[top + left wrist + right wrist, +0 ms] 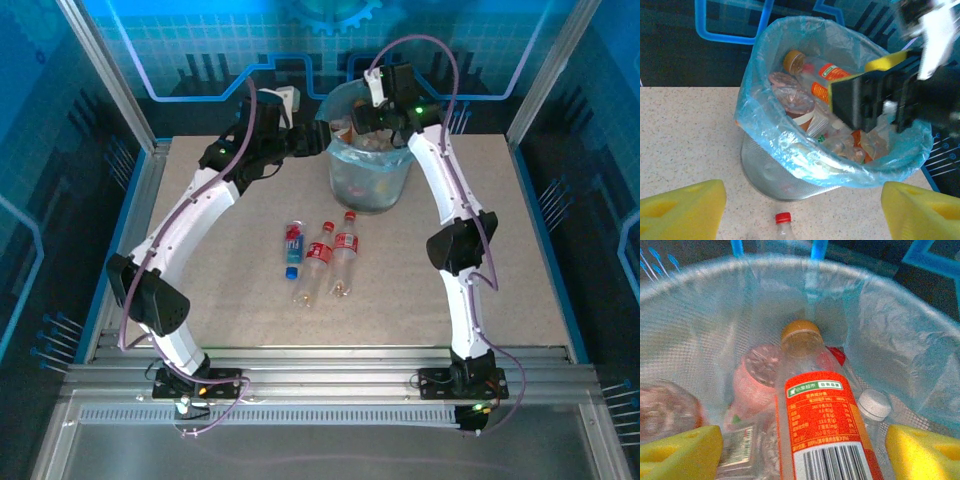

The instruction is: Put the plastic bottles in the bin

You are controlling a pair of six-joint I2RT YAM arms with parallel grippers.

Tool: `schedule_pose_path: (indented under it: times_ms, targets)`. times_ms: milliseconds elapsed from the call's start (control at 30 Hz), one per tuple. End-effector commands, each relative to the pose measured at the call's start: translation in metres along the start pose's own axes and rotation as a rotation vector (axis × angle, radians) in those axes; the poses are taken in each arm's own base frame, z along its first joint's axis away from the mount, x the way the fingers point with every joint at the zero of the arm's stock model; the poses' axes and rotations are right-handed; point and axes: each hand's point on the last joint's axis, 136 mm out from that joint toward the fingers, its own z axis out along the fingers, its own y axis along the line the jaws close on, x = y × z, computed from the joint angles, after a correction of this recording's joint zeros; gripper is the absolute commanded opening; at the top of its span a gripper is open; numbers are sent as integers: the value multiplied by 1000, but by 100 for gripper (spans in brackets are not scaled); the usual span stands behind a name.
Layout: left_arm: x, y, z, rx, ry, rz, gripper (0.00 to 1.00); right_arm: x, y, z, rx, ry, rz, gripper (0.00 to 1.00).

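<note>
Inside blue-lined bin (900, 355): clear bottle (822, 425), orange label, tan cap.

three bottles (318, 258) lie before the bin (370, 190).

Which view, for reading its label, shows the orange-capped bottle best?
Right wrist: the orange-capped bottle is close, label plain. Left wrist shows it smaller in the bin; top external, too small to tell.

- One blue-capped plastic bottle (292, 245) on the table (500, 270).
- Two red-capped plastic bottles (318, 260) (344, 252) beside it.
- One bin (345, 185), more bottles (827, 72) inside, too jumbled to count.
- Two arms (190, 215) (450, 195).
</note>
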Motion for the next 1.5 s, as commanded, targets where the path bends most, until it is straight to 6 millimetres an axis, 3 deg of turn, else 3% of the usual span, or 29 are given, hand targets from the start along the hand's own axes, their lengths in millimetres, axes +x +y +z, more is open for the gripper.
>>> schedule_pose_path:
  times_ms: [0,233,433,533,700,900,1033,1200,1467]
  targets:
    - [-5,4,-25,-6,-20,-3,84,-59,-3,-86,-41,-191,48,89]
    - [24,28,-52,-71,25,-16,84,-61,27,-147,-107,-210,33,92]
    - [59,52,-82,-135,62,-24,84,-41,93,-184,-260,-193,-26,89]
    - [81,66,-100,-173,80,-48,84,-21,134,-186,-336,-165,-60,86]
    - [119,92,-137,-238,81,-66,85,17,198,-173,-441,-47,-115,81]
    - [170,122,-170,-301,92,-103,85,65,243,-146,-427,99,-167,80]
    - [201,133,-184,-314,124,-125,85,100,244,-123,-391,193,-136,79]
    - [230,141,-191,-320,179,-151,85,156,218,-97,-271,314,-91,85]
    - [234,139,-191,-297,183,-168,85,219,181,-92,-215,423,24,89]
